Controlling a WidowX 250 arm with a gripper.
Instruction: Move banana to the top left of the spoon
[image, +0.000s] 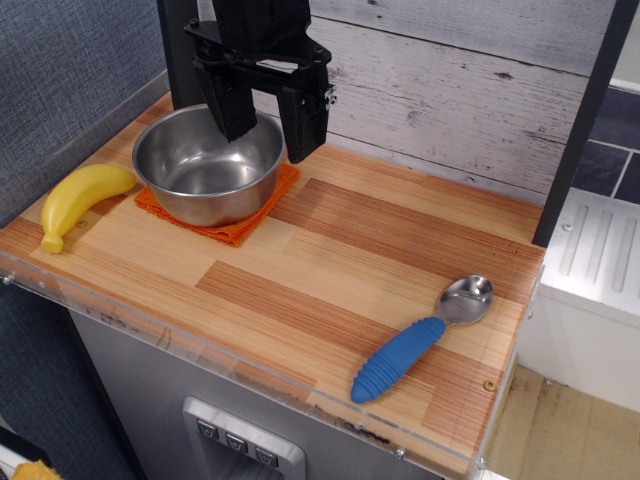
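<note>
The yellow toy banana lies at the left edge of the wooden counter, stem end toward the front. The spoon lies at the front right, its blue ribbed handle pointing front-left and its metal bowl pointing back-right. My black gripper hangs open and empty at the back of the counter, above the far rim of the steel bowl, well away from both the banana and the spoon.
A steel bowl stands on an orange cloth at the back left, between banana and gripper. A wooden plank wall runs behind the counter. A dark post stands at the right edge. The counter has a clear front lip.
</note>
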